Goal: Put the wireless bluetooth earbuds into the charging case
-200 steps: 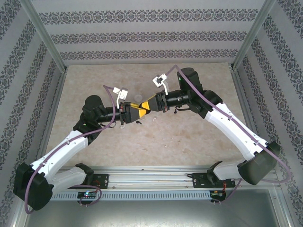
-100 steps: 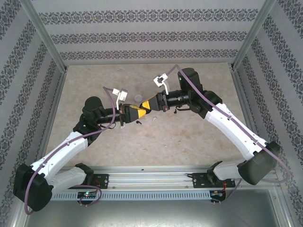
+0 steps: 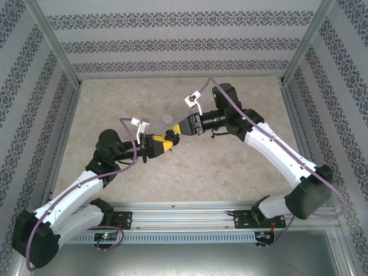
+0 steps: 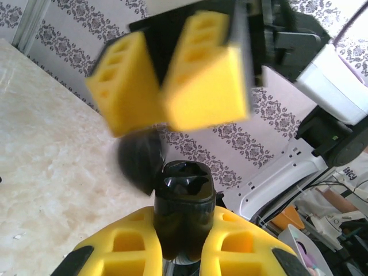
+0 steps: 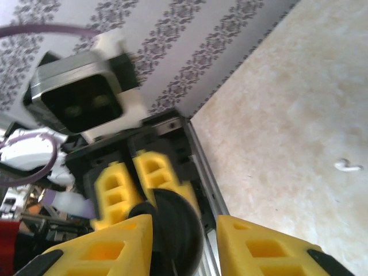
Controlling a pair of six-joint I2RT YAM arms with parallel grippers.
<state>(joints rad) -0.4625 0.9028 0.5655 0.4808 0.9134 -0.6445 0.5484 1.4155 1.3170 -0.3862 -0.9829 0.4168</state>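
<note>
In the left wrist view my left gripper (image 4: 184, 225) is shut on the black charging case (image 4: 184, 192). The case stands upright between its yellow fingers, its lid (image 4: 140, 162) swung open to the left and blurred. From above, the left gripper (image 3: 167, 144) holds the case (image 3: 171, 135) over the middle of the table. My right gripper (image 3: 180, 129) is just beyond it. In the right wrist view the right gripper (image 5: 185, 225) is open. The case (image 5: 172, 221) lies against its left finger, with a gap to the right finger. One small white scrap (image 5: 348, 167) lies on the table.
A small white round disc (image 3: 167, 118) lies on the beige marble table (image 3: 230, 167) behind the grippers. Patterned walls and a metal frame (image 3: 54, 49) enclose the table. The arms' base rail (image 3: 184, 217) runs along the near edge.
The left gripper has shut on the case and drawn back toward the lower left with it. The right gripper's jaws have spread and it has moved slightly down.
</note>
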